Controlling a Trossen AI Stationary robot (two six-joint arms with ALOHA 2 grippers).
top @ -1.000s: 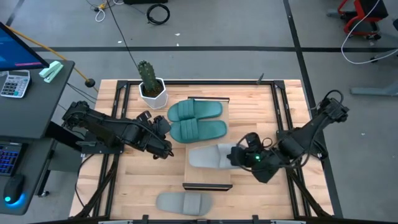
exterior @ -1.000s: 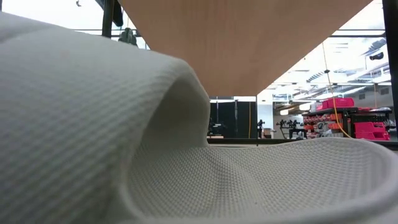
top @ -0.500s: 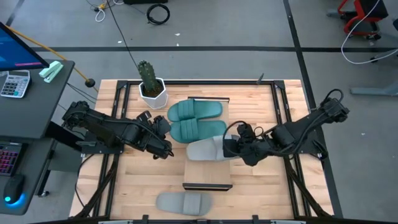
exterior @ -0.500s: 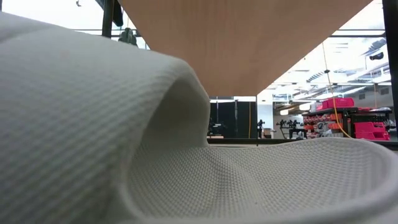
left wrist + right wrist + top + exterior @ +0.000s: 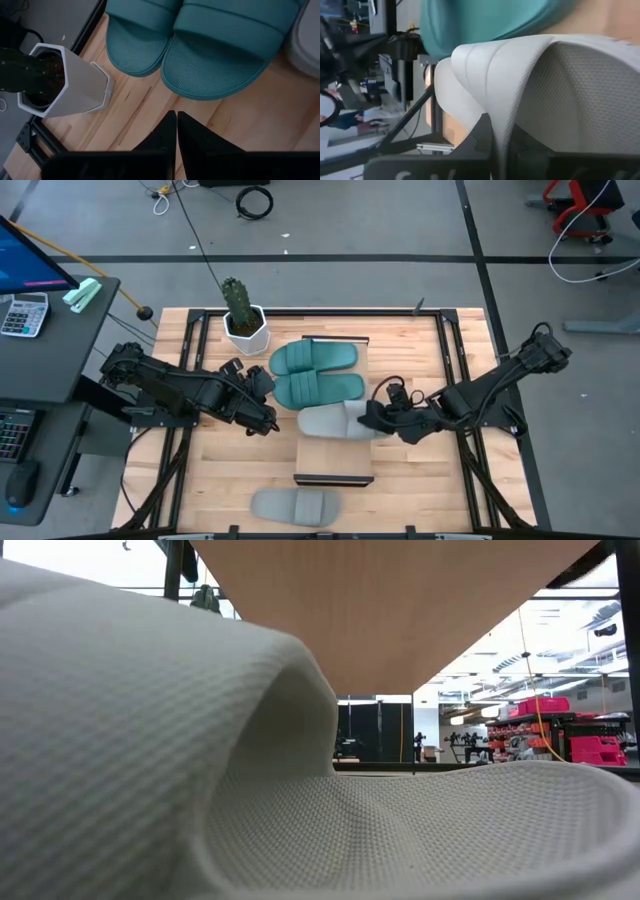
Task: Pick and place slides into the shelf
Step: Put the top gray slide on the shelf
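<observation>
The third of four slides is being placed. In the high view, the right gripper [image 5: 374, 418] is sitting at the centre of the frame, against the right-hand end of a grey slide [image 5: 333, 421], which is lying on the shelf [image 5: 336, 458] just below the two teal slides [image 5: 316, 375]. The right wrist view is showing the fingers [image 5: 481, 135] pinched on the edge of that slide's strap, so the grip looks to be on.

The teal pair is lying side by side on the upper half of the shelf, touching one another. The second grey slide [image 5: 297, 505] is lying on the table [image 5: 215, 470] at the bottom centre of the frame, off the shelf and just below its lower end.

The left gripper [image 5: 264, 402] is waiting at the left of the shelf, near the teal pair; its fingers [image 5: 176, 131] are showing pressed together and holding nothing in the left wrist view. A potted cactus [image 5: 241, 311] is standing at the upper left of the table.

Judging from this, the step in hand is setting the grey slide square beside the teal ones. The next move is calling for the right fingers to let go and draw clear without dragging the strap, then for a reach to the last grey slide at the bottom of the frame.
</observation>
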